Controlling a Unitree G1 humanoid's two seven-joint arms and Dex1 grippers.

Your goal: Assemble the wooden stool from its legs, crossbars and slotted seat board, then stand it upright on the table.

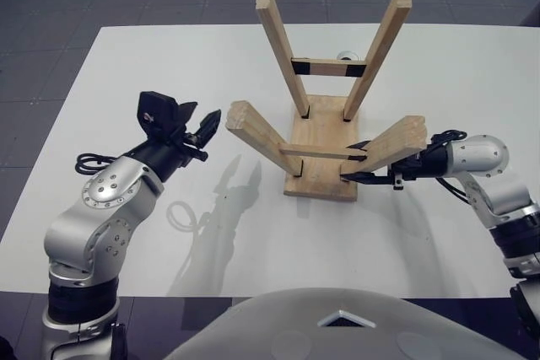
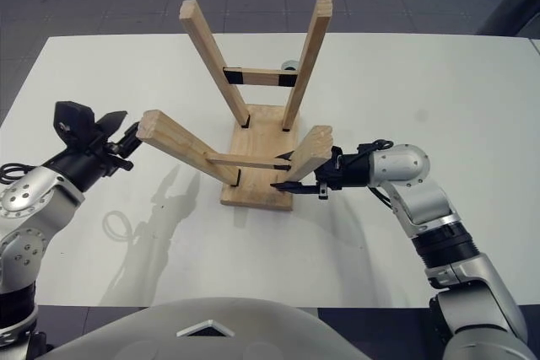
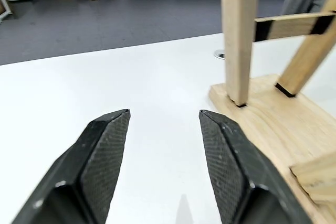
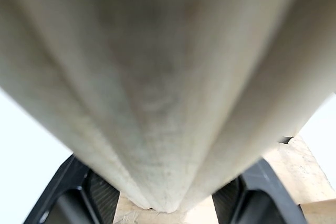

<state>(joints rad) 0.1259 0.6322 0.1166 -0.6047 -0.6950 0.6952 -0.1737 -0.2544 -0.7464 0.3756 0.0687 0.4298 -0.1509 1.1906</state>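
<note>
The wooden stool lies upside down mid-table, its slotted seat board [image 1: 314, 128] flat and four legs pointing up. The far legs [image 1: 283, 52] [image 1: 377, 52] are joined by a crossbar [image 1: 329, 67] with black ends. The near left leg [image 1: 261, 137] and near right leg [image 1: 395, 142] lean outward, with a second crossbar [image 1: 316, 153] between them. My right gripper [image 1: 364, 162] is shut on the near right leg low down, one finger on each side. Just left of the near left leg's top, my left gripper [image 1: 202, 128] is open and holds nothing; its pads [image 3: 107, 150] face the stool.
The white table [image 1: 169, 65] has open room to the left and in front of the stool. A black cable [image 1: 89, 162] loops by my left arm. A small round grommet [image 1: 346, 56] sits behind the far legs.
</note>
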